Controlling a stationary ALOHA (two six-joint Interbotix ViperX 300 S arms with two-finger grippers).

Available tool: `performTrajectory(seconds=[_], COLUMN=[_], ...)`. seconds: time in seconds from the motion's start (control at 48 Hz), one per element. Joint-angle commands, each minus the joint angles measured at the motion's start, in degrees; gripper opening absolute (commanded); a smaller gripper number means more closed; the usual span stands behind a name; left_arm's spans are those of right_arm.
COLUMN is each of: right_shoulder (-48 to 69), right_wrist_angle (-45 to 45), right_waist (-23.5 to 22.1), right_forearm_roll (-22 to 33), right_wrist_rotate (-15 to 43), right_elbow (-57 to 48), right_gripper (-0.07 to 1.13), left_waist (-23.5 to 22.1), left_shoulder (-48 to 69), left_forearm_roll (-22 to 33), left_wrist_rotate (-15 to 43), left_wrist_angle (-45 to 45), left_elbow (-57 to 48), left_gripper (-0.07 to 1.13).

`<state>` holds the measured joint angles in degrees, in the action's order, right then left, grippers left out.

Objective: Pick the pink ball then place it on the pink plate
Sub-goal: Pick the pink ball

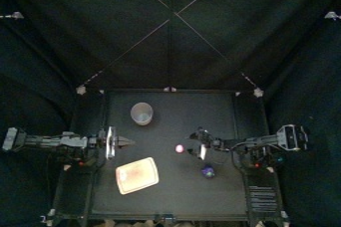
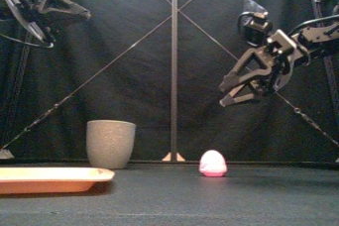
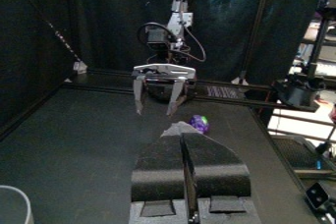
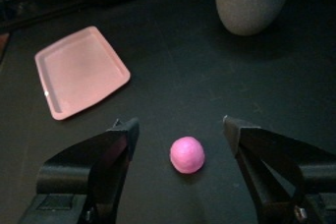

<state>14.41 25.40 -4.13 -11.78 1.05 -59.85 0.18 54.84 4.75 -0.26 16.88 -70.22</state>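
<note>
The pink ball (image 1: pixel 181 148) lies on the black table right of centre, also seen low in the front view (image 2: pixel 212 163). My right gripper (image 2: pixel 245 86) hangs open well above it; in the right wrist view the ball (image 4: pixel 188 153) shows between the spread jaws of the right gripper (image 4: pixel 180 126). The pink plate (image 1: pixel 138 175) lies flat at the front left, its rim (image 2: pixel 47 178) low in the front view and its surface (image 4: pixel 82 68) beyond the ball in the wrist view. My left gripper (image 1: pixel 124 143) rests shut at the left, holding nothing (image 3: pixel 188 135).
A tall grey speckled cup (image 1: pixel 142 114) stands upright at the back left of centre, behind the plate (image 2: pixel 111 143). A small purple toy (image 1: pixel 208 171) lies near the front right, below the right arm (image 3: pixel 199 123).
</note>
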Motion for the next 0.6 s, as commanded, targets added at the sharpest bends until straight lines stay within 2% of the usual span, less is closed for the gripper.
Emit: performTrajectory(seconds=[0.021,0.375,0.604], right_shoulder=[-4.83,-18.37,-22.24], right_wrist_angle=[0.26,-3.87,-8.17], right_waist=[-0.44,-1.05,-2.29], right_forearm_roll=[1.41,6.15,6.33], right_wrist_rotate=[0.00,0.09,0.18], right_elbow=[3.08,10.37,12.83], right_gripper=[0.99,0.99,0.98], left_waist=[-0.26,-0.26,-0.18], left_shoulder=[-0.26,-0.26,-0.26], left_forearm_roll=[0.18,-0.53,-1.49], left_wrist_rotate=[0.00,0.26,0.35], left_wrist_angle=[0.53,0.88,1.41], left_elbow=[0.70,0.97,1.05], left_gripper=[0.00,0.00,0.00])
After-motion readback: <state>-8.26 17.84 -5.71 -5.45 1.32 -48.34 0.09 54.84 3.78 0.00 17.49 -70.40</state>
